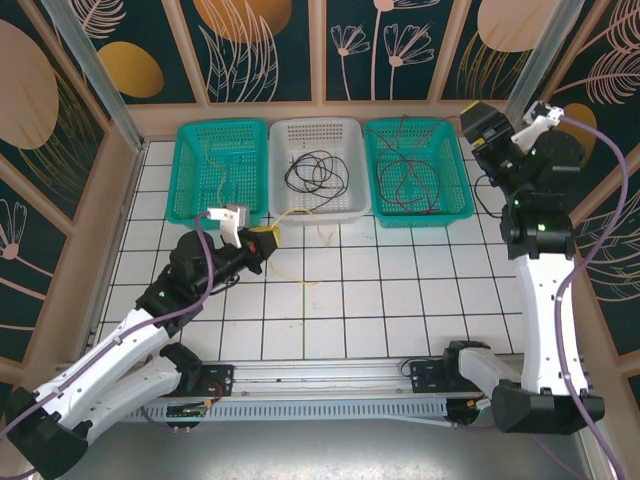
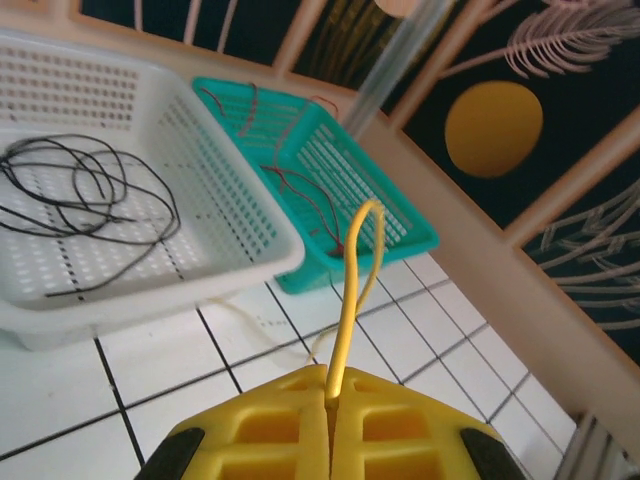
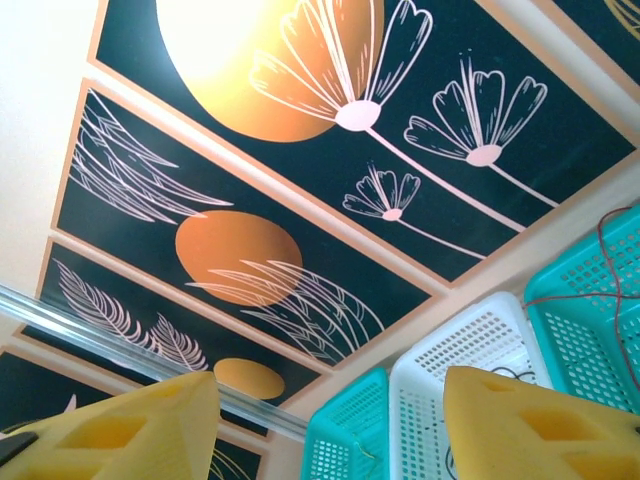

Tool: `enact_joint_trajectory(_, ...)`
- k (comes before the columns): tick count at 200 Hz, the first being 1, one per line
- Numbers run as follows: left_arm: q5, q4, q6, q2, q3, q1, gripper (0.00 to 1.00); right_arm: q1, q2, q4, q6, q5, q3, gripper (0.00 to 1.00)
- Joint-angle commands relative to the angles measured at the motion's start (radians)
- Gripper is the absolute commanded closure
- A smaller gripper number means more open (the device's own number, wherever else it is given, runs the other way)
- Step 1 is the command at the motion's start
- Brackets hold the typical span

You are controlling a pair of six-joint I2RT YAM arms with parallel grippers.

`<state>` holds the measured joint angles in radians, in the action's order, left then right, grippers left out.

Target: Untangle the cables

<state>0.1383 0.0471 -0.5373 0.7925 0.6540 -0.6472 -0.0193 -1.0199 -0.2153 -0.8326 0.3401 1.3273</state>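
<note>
Here we see the left pincer (image 2: 328,388) clamped on the yellow cable (image 2: 348,290). Both its fingers (image 2: 400,430) are pressed together, w/ the strand rising out of the seam and bending over in a narrow loop just ahead of the tips. From above, the rest of that cable trails off the left pincer (image 1: 263,243) onto the tiled table (image 1: 400,300), just to its right. Beyond the tips sits the white basket (image 2: 230,215) w/ the black cables (image 2: 90,190) curled loose inside. Further right of it is a teal basket (image 2: 400,235) holding the red cables (image 2: 300,190). Another teal basket (image 1: 190,170) lies beyond the pincer to its left. Over on the other side, the right pincer (image 3: 330,385) has its fingers (image 3: 520,420) wide apart w/ nothing between them. In the top view the right pincer (image 1: 477,123) hangs in the air at the far right corner of the red cables' basket.
</note>
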Motion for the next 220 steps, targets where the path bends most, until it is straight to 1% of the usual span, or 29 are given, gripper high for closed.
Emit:
enact_joint_trajectory(1, -0.116, -0.027, -0.033, 0.019, 0.121, 0.007, 1.0, -0.004, 0.06, -0.045, 0.062, 0.004, -0.057, 0.39)
enact_joint_trajectory(16, -0.167, -0.047, -0.029, 0.048, 0.191, 0.018, 1.0, -0.002, 0.093, -0.06, 0.077, 0.038, -0.105, 0.39)
enact_joint_trajectory(29, -0.187, -0.053, -0.031, 0.079, 0.251, 0.048, 1.0, 0.006, 0.124, -0.075, 0.092, 0.053, -0.149, 0.39)
enact_joint_trajectory(56, -0.155, -0.041, -0.068, 0.155, 0.38, 0.163, 1.0, 0.041, 0.192, -0.084, 0.106, 0.06, -0.242, 0.37)
enact_joint_trajectory(76, -0.198, -0.033, -0.047, 0.234, 0.478, 0.221, 1.0, 0.094, 0.21, -0.092, 0.116, 0.043, -0.277, 0.37)
enact_joint_trajectory(86, -0.207, -0.007, -0.061, 0.271, 0.504, 0.271, 1.0, 0.134, 0.211, -0.097, 0.124, 0.021, -0.287, 0.37)
enact_joint_trajectory(93, -0.199, 0.02, -0.093, 0.295, 0.515, 0.314, 1.0, 0.169, 0.208, -0.099, 0.13, -0.004, -0.291, 0.37)
enact_joint_trajectory(114, -0.166, 0.106, -0.26, 0.37, 0.52, 0.449, 1.0, 0.27, 0.195, -0.103, 0.151, -0.073, -0.3, 0.37)
enact_joint_trajectory(123, -0.141, 0.176, -0.322, 0.404, 0.506, 0.498, 1.0, 0.303, 0.185, -0.1, 0.155, -0.088, -0.305, 0.37)
enact_joint_trajectory(132, -0.128, 0.266, -0.373, 0.431, 0.481, 0.529, 1.0, 0.328, 0.175, -0.095, 0.16, -0.096, -0.313, 0.37)
enact_joint_trajectory(144, -0.105, 0.393, -0.414, 0.476, 0.453, 0.557, 1.0, 0.354, 0.162, -0.088, 0.166, -0.101, -0.325, 0.37)
enact_joint_trajectory(161, -0.105, 0.485, -0.453, 0.534, 0.44, 0.585, 1.0, 0.382, 0.147, -0.088, 0.18, -0.107, -0.337, 0.37)
enact_joint_trajectory(188, -0.128, 0.514, -0.472, 0.616, 0.433, 0.601, 1.0, 0.4, 0.143, -0.098, 0.199, -0.121, -0.36, 0.38)
enact_joint_trajectory(220, -0.12, 0.566, -0.487, 0.699, 0.346, 0.609, 1.0, 0.399, 0.144, -0.114, 0.218, -0.14, -0.377, 0.38)
